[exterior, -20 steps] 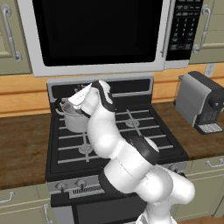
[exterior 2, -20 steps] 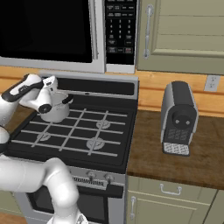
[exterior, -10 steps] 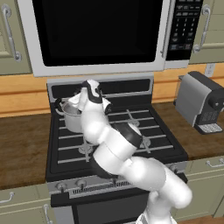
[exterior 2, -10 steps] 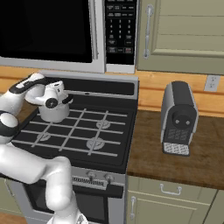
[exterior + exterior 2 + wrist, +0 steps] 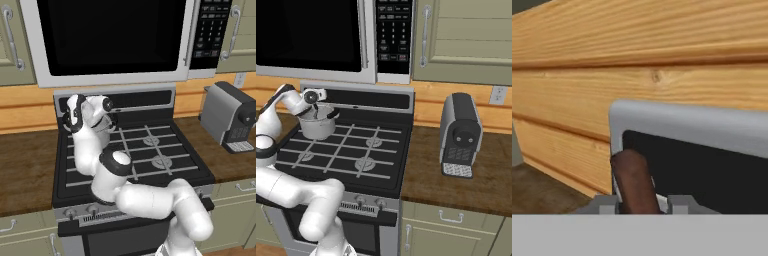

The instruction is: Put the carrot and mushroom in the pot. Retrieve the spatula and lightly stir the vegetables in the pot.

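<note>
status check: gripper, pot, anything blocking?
Gripper over the pot, shut on brown handle. Pot on rear left burner of stove. Pot contents not visible. Nothing blocking.

Brown handle (image 5: 633,181) btwn end effector (image 5: 643,204) fingers

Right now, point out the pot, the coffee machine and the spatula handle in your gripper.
pot (image 5: 317,128), right base view, steel side wall.
coffee machine (image 5: 459,135), right base view, front face.
spatula handle (image 5: 634,182), hand view, brown shaft.

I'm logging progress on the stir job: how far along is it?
The gripper holds a brown handle, likely the spatula, so retrieval looks done. It sits over the pot on the stove's back left burner, so stirring seems in hand. Whether the carrot and mushroom are inside the pot cannot be seen.
</note>
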Robot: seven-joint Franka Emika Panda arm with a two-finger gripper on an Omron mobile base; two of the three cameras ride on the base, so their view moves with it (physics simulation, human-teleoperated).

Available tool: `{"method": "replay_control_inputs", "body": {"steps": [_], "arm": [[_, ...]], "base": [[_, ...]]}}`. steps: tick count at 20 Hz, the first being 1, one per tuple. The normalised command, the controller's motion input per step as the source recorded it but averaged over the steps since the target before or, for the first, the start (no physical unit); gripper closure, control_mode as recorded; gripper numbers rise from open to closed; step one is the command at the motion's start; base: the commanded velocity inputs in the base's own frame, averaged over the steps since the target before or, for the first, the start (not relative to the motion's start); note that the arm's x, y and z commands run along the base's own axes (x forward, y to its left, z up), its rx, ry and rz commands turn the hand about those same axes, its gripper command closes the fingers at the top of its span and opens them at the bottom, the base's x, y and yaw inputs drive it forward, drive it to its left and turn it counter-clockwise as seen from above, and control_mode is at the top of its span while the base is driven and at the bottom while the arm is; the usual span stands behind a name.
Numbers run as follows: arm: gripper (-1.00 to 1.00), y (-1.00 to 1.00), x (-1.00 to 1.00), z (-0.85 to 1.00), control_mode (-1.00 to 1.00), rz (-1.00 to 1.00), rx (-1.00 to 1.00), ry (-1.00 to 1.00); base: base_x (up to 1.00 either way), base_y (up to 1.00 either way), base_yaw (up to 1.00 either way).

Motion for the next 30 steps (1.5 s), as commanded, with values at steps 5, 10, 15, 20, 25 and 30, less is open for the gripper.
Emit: {"method": "replay_control_inputs", "body": {"steps": [5,10,15,20,25,30], "arm": [[1.0,0.05,0.02,-0.12,-1.0,0.0,-0.08,0.02],[1.0,-0.03,-0.22,0.0,-1.0,0.0,-0.01,0.0],[1.0,-0.2,-0.07,-0.01,-1.0,-0.02,0.09,0.04],[1.0,-0.33,0.01,-0.35,-1.0,-0.01,0.0,0.0],[1.0,-0.25,0.02,-0.26,-1.0,0.0,-0.08,-0.1],[1.0,-0.17,0.0,0.0,-1.0,-0.01,-0.2,-0.24]], "base": [[0.0,0.0,0.0],[0.0,0.0,0.0],[0.0,0.0,0.0],[0.0,0.0,0.0],[0.0,0.0,0.0],[0.0,0.0,0.0]]}}
